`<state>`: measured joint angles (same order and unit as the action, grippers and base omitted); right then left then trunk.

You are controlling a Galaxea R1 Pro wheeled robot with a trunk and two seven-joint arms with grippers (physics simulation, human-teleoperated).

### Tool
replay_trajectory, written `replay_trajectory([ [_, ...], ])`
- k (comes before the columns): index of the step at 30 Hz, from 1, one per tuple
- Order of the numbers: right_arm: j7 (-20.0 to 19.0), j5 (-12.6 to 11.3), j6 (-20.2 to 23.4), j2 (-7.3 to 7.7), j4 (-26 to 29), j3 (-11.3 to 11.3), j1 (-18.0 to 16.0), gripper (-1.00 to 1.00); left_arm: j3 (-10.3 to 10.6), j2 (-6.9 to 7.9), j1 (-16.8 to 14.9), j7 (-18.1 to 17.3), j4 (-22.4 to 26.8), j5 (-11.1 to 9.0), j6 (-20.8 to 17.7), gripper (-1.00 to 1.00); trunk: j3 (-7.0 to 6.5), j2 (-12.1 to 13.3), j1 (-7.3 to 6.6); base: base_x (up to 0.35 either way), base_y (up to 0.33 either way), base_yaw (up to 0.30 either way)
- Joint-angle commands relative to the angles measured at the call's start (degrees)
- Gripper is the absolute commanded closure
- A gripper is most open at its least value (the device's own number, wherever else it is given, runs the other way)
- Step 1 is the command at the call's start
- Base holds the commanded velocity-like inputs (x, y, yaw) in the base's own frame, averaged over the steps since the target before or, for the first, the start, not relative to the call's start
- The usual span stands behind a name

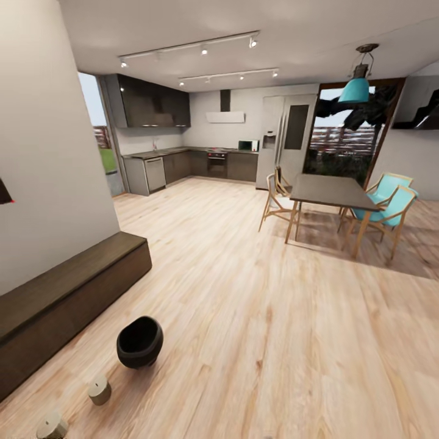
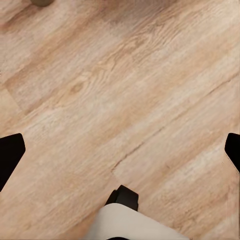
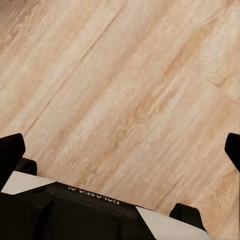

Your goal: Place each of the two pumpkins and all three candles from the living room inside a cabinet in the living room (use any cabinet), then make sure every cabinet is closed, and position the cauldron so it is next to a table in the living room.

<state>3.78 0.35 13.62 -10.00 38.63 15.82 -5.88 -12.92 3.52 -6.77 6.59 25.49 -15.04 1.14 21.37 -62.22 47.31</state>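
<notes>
The black cauldron (image 1: pixel 139 341) lies tipped on the wooden floor, its mouth facing me, just in front of the long, low dark brown cabinet (image 1: pixel 67 286) along the left wall. The cabinet's fronts look shut. Two stubby grey-beige candles (image 1: pixel 99 390) (image 1: pixel 52 425) stand on the floor nearer to me than the cauldron. The pumpkins are out of view. In the left wrist view my left gripper (image 2: pixel 120 152) is open over bare floor, its fingertips (image 2: pixel 10 155) far apart. My right gripper (image 3: pixel 120 152) is likewise open above floorboards, with nothing between its fingers (image 3: pixel 10 152).
A dining table (image 1: pixel 329 190) with wooden and teal chairs (image 1: pixel 390 207) stands at the right middle. A kitchen with dark units (image 1: pixel 201 164) and a fridge (image 1: pixel 286 137) lines the far wall. A white wall (image 1: pixel 49 152) rises behind the cabinet. Wide wooden floor (image 1: pixel 256 317) lies ahead.
</notes>
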Motion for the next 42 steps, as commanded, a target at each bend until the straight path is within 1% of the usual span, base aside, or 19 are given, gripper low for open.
replay_trajectory([
  [1, 0.00, 0.00, 0.00, 0.00, -0.01, 0.00, 0.02, -1.00, 0.00, 0.00, 0.00, 0.00, 0.00, 0.00, 0.00, -1.00, 0.00, 0.00, 0.00, 0.270, -0.124, 0.291],
  [16, 0.00, 0.00, 0.00, 0.00, -0.01, 0.00, 0.00, -1.00, 0.00, 0.00, 0.00, 0.00, 0.00, 0.01, 0.00, -1.00, 0.00, 0.00, 0.00, 0.268, -0.146, 0.291],
  [42, 0.00, 0.01, 0.00, 0.00, -0.03, 0.00, 0.00, -1.00, 0.00, 0.00, 0.01, 0.00, 0.00, 0.01, 0.00, -1.00, 0.00, 0.00, 0.00, 0.249, -0.200, 0.292],
])
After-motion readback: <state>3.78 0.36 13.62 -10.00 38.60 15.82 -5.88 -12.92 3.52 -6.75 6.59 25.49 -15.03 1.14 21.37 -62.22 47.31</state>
